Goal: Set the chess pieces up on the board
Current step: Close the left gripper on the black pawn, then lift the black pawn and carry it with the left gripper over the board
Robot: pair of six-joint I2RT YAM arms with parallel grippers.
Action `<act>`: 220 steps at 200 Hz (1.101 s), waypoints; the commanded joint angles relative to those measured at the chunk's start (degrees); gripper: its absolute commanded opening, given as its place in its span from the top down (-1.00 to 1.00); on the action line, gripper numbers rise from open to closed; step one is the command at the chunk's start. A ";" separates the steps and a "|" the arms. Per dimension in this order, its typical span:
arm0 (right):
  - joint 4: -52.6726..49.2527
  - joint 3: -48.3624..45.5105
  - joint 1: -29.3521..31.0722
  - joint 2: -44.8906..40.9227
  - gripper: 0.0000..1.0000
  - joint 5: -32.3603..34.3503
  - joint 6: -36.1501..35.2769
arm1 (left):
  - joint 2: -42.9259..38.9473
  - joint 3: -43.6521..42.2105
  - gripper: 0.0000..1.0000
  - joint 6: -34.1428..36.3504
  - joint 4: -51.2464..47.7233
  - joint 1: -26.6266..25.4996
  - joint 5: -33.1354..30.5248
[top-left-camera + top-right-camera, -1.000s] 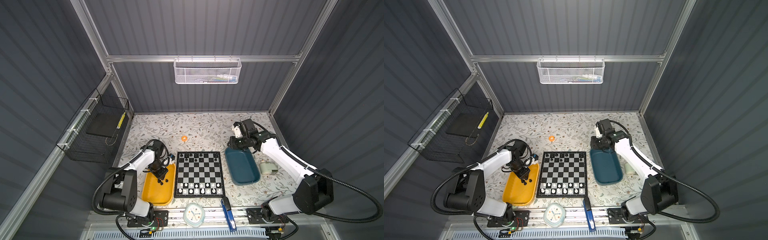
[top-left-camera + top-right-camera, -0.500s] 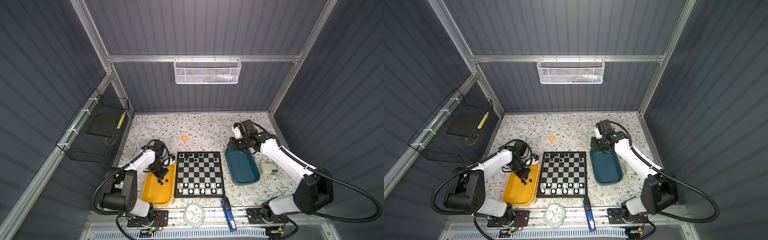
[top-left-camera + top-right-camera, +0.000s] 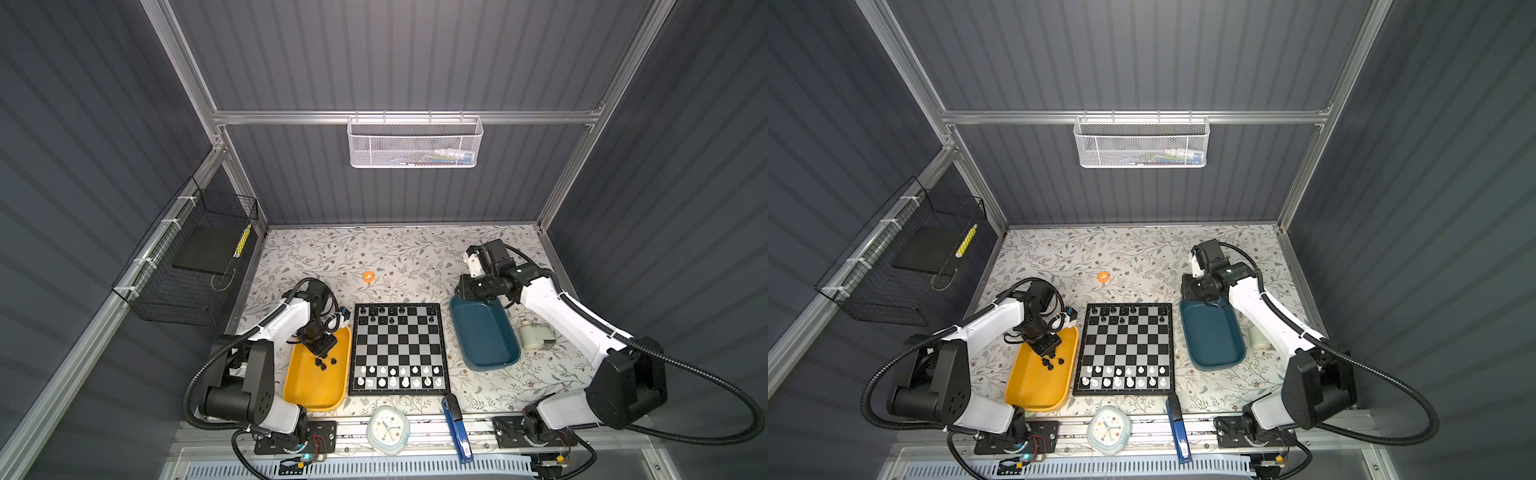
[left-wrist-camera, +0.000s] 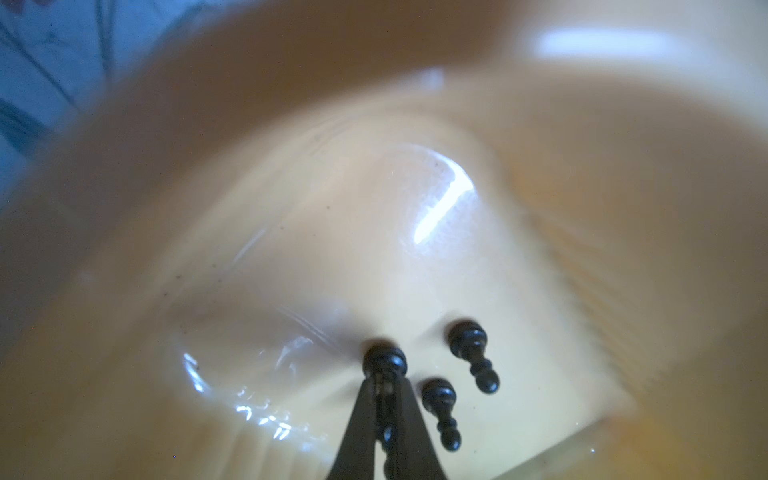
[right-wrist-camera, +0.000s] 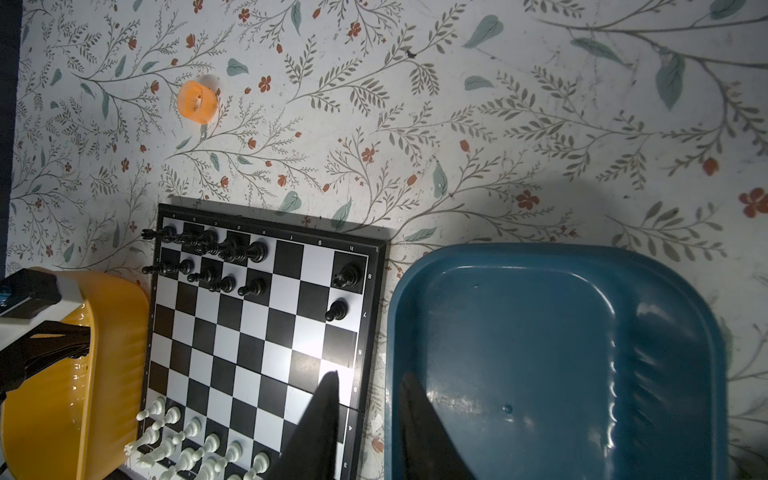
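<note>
The yellow tray under the left fingers is smooth, glossy plastic. The black piece between them is glossy too. Beside the right fingers, the teal tray shines, and the board looks smooth.

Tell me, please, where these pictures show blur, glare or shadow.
Left wrist view: yellow tray blurred, with white glare streaks; only the black pawn in the left gripper and its neighbours are sharp. Right wrist view: sharp, though shadow dims the teal tray and glare whitens part of the board.

Board lies btwn left tray, w/ chess pieces in it, & right tray.
</note>
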 commanded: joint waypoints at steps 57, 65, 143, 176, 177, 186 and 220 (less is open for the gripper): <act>-0.82 0.10 -0.27 0.14 0.43 -0.34 -0.47 | -0.25 5.51 0.88 1.56 -3.88 -0.30 -0.97; -0.88 0.14 -0.30 0.09 0.43 -0.43 -0.47 | -0.17 6.38 0.87 1.78 -4.53 -0.30 -1.01; -0.89 0.36 -0.23 0.29 0.43 -0.43 -0.38 | 2.46 18.66 0.88 3.89 -12.27 -0.39 -1.07; -0.93 0.49 -0.26 0.43 0.43 -0.51 -0.30 | 4.27 24.54 0.88 4.51 -14.92 -1.04 -0.71; -0.96 0.50 -0.24 0.43 0.43 -0.47 -0.30 | 4.31 24.93 0.88 4.55 -14.92 -1.06 -0.71; -0.92 0.58 -0.22 0.54 0.43 -0.54 -0.30 | 4.89 26.50 0.88 4.70 -15.45 -1.40 -0.62; -1.02 0.49 -0.25 0.36 0.43 -0.43 -0.30 | 7.60 33.78 0.88 5.00 -17.51 -3.17 -0.01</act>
